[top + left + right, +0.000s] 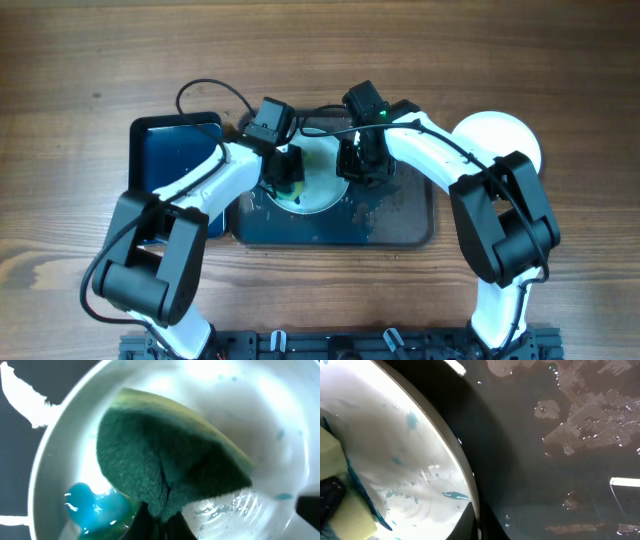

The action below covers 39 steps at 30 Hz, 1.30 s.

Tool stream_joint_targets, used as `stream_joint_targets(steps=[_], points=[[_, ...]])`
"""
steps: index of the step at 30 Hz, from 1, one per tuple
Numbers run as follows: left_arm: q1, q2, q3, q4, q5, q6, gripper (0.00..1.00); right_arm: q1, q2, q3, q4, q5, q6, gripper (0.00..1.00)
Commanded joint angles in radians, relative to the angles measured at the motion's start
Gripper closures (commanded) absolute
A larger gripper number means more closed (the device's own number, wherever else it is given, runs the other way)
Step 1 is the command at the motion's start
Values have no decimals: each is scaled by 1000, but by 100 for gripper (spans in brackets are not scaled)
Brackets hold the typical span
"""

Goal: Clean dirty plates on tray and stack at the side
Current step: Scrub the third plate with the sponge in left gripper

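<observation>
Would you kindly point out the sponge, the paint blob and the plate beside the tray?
green sponge (165,460): left wrist view, scouring face.
blue paint blob (92,505): left wrist view, its middle.
side plate (500,135): overhead view, bare upper part.

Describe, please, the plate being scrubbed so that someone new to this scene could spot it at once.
On the wooden table, a large dark tray lies in the middle. The plate sits in its left half, under a green sponge held by the left gripper, the right gripper pinching its rim. Unlike the plain white plate on bare wood at the right, it is wet and smeared blue.
</observation>
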Motion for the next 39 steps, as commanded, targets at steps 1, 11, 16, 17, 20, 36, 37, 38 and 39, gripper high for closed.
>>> stream_joint_targets(steps=[1, 11, 16, 17, 20, 36, 37, 38, 39], points=[[-76, 13, -31, 17, 158, 183, 96, 2, 17, -3, 10, -28, -3, 96], [-68, 13, -14, 59, -36, 70, 96, 2, 17, -3, 10, -28, -3, 95], [-42, 13, -14, 201, -391, -188, 96, 2, 17, -3, 10, -28, -7, 96], [-39, 13, -14, 225, -406, -195, 96, 2, 17, -3, 10, -28, -7, 96], [-35, 13, -19, 228, -408, -195, 96, 2, 17, -3, 9, -28, -12, 96], [-31, 23, 48, 31, 99, 111, 96, 2, 17, -3, 8, -36, -29, 96], [-31, 23, 48, 39, -35, 61, 96, 2, 17, -3, 6, -36, -29, 96], [-31, 23, 48, 46, -200, 0, 96, 2, 17, -3, 6, -35, -29, 96], [-31, 23, 48, 46, -282, -33, 96, 2, 17, -3, 6, -35, -29, 96]])
